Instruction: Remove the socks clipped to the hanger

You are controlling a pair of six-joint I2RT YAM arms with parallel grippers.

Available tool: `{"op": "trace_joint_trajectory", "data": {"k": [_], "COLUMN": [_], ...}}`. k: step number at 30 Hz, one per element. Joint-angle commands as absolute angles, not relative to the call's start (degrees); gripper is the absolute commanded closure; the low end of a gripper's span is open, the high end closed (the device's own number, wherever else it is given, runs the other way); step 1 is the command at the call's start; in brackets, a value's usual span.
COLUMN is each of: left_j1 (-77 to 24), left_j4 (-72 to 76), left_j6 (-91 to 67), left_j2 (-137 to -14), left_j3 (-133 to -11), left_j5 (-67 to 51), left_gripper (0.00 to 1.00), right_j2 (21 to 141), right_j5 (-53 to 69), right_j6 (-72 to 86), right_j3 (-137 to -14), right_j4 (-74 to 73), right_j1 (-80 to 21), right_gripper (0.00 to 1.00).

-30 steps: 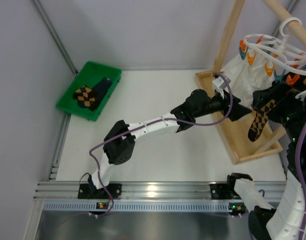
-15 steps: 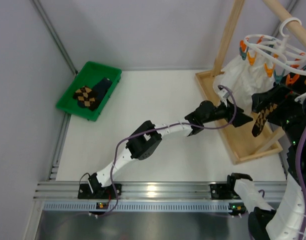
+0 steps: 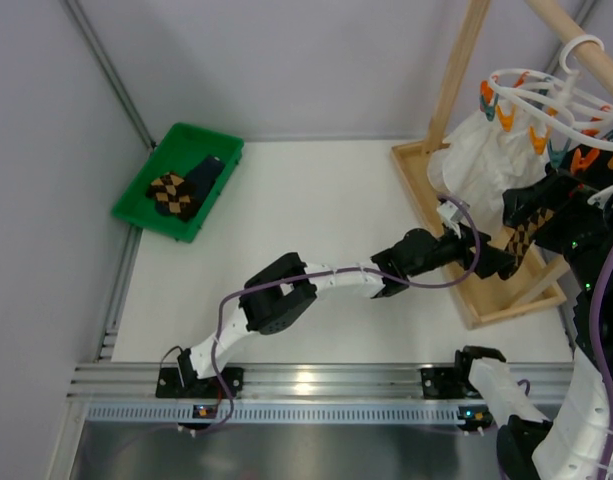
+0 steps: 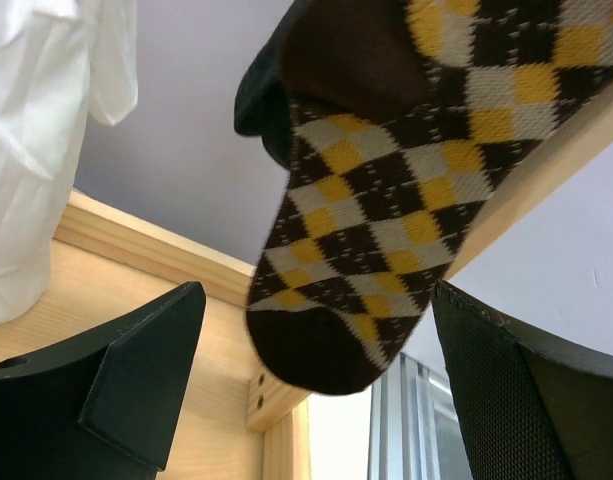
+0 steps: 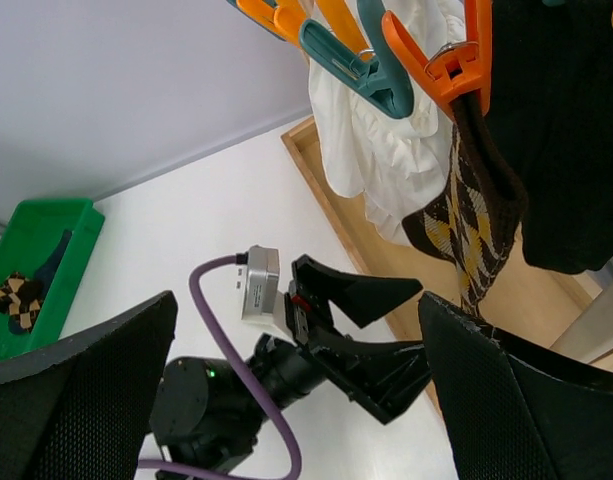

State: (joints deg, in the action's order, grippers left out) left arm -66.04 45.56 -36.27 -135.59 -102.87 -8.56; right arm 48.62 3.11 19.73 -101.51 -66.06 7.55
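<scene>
An argyle sock (image 4: 386, 190) hangs from an orange clip (image 5: 454, 62) of the white round hanger (image 3: 542, 100). It also shows in the top view (image 3: 523, 238) and the right wrist view (image 5: 474, 215). My left gripper (image 4: 316, 305) is open, with the sock's dark toe hanging between its fingers and no contact visible. It also shows in the top view (image 3: 500, 262) and the right wrist view (image 5: 418, 322). A plain dark sock (image 5: 566, 130) hangs beside the argyle one. My right gripper (image 5: 298, 300) is open and empty, just below the clips (image 3: 568, 215).
A white cloth (image 3: 481, 150) hangs on the hanger near the wooden rack (image 3: 456, 75), whose base frame (image 3: 454, 262) lies under my left gripper. A green tray (image 3: 138, 205) at the back left holds an argyle sock (image 3: 170, 192) and a dark sock (image 3: 206, 172).
My left arm has stretched further right and lower, bringing its open fingers under and around the argyle sock's toe. My right arm has barely moved.
</scene>
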Motion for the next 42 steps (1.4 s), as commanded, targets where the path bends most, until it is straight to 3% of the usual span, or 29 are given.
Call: {"op": "trace_joint_trajectory", "data": {"k": [1, 20, 42], "left_j1": [-68.73, -71.63, -74.44], "left_j4": [42.29, 31.73, 31.64], "left_j6": [-32.25, -37.62, -35.16], "left_j2": [-130.95, -141.50, -131.92], "left_j3": [-103.88, -118.21, -107.14], "left_j5": [5.17, 6.86, 13.27], "left_gripper": [0.02, 0.02, 0.02], "right_j2": [47.99, 48.43, 46.85], "right_j5": [3.87, 3.78, 4.57], "right_j6": [19.69, 19.86, 20.48], "right_j3": [-101.86, -103.01, -99.49], "right_j4": [-65.30, -65.83, -64.69], "right_j1": [7.12, 7.12, 7.12], "right_gripper": [0.01, 0.01, 0.01]}}
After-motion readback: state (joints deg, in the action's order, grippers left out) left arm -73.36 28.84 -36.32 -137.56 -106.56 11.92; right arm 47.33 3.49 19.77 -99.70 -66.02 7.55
